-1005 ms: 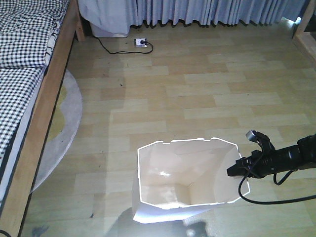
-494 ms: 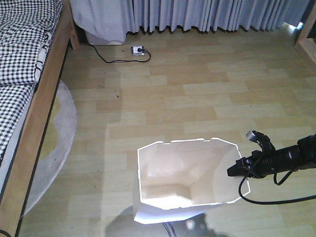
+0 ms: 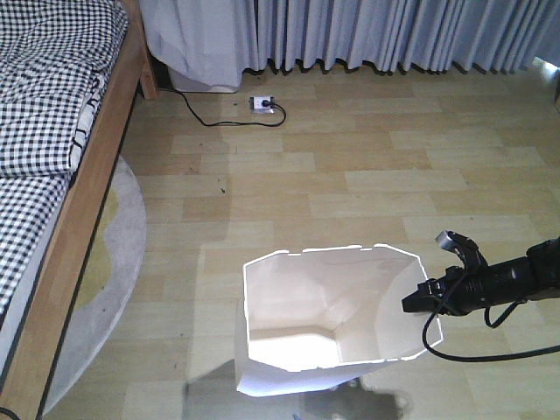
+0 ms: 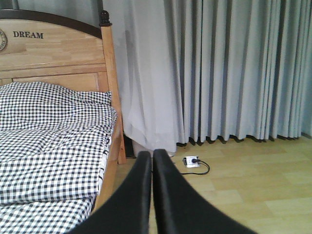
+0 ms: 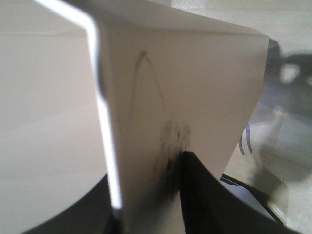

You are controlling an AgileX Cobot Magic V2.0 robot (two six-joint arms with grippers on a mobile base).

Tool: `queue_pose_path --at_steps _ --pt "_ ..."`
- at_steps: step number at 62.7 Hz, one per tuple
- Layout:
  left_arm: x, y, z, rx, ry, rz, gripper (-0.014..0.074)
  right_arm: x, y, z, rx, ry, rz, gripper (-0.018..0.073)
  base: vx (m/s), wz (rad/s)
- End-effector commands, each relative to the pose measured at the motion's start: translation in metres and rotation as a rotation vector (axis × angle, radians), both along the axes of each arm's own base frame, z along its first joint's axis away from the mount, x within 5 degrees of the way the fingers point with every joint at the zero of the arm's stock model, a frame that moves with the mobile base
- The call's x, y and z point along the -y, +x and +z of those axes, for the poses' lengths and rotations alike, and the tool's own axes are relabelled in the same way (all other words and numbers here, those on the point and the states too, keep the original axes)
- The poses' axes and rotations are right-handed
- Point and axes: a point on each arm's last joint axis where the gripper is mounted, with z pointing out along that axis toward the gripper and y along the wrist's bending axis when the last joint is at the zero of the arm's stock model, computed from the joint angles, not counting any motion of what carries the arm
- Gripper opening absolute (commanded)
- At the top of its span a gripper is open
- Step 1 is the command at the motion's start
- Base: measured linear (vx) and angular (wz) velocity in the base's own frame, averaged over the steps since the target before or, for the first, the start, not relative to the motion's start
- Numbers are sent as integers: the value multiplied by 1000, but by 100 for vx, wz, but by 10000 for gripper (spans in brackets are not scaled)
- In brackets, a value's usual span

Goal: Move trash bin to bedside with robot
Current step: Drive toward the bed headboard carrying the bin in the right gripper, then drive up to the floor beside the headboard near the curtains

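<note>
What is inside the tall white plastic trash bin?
Only cream inner walls and a bare floor show in the tall white plastic trash bin; its near wall hides the rest.

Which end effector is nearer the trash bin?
Right. The right end effector holds the trash bin by its rim; the left end effector, shut, points toward the bed, bin unseen.

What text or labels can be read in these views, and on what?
"DREAM": on the wooden bed headboard, left wrist view.
Round emblem at the headboard's left edge: cut off, unreadable.
Black marks on the bedding edge: too small to read.
Trash bin: no print, only dark scuffs on its wall in the right wrist view.
</note>
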Motion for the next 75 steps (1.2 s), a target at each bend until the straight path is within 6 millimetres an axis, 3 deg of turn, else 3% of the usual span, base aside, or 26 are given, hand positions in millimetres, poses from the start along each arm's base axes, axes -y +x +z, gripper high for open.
queue_pose_path --at_steps 1,75 --pt "0 0 3 71 -22 -2 -6 -10 12 41 95 240 5 -3 23 8" --pt "0 0 3 71 -22 -2 -6 -10 12 41 95 240 5 -3 19 1"
